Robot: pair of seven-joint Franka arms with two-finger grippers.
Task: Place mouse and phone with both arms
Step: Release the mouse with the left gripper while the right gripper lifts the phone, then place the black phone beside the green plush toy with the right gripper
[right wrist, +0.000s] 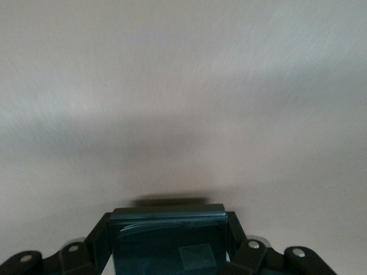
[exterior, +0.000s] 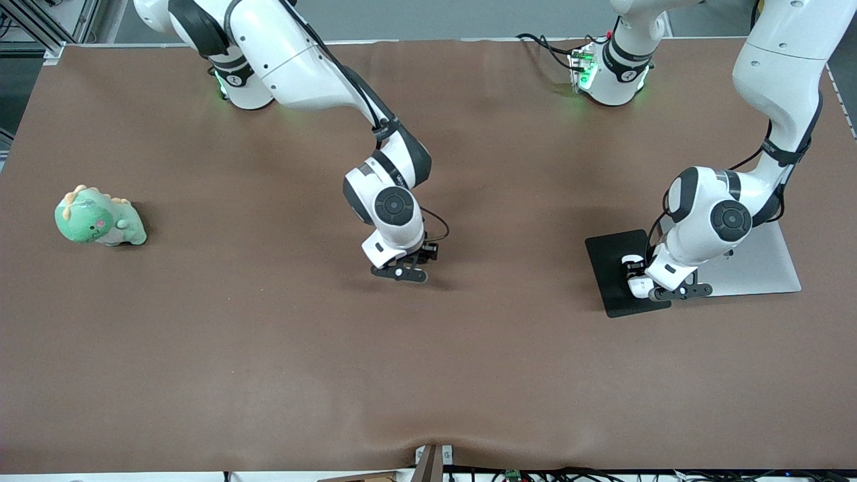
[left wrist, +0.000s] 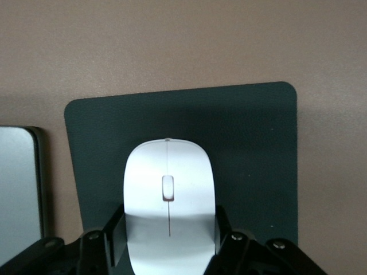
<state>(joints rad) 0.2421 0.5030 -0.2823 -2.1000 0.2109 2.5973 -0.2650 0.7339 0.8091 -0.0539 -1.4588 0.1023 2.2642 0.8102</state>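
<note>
My left gripper (exterior: pixel 663 289) is shut on the white mouse (exterior: pixel 635 282) and holds it low over the matte black pad (exterior: pixel 610 264) toward the left arm's end of the table. In the left wrist view the mouse (left wrist: pixel 168 172) sits between the black fingers (left wrist: pixel 116 236) over the pad (left wrist: pixel 252 143); I cannot tell if it touches the pad. My right gripper (exterior: pixel 400 272) is low over the bare middle of the table. The right wrist view shows it (right wrist: pixel 169 243) shut on the black glossy phone (right wrist: pixel 166 232). The phone is hidden in the front view.
A silver flat slab (exterior: pixel 763 264) lies beside the pad, partly under the left arm, and its edge shows in the left wrist view (left wrist: pixel 20 189). A green plush dinosaur (exterior: pixel 99 217) lies toward the right arm's end. Brown cloth (exterior: pixel 268 348) covers the table.
</note>
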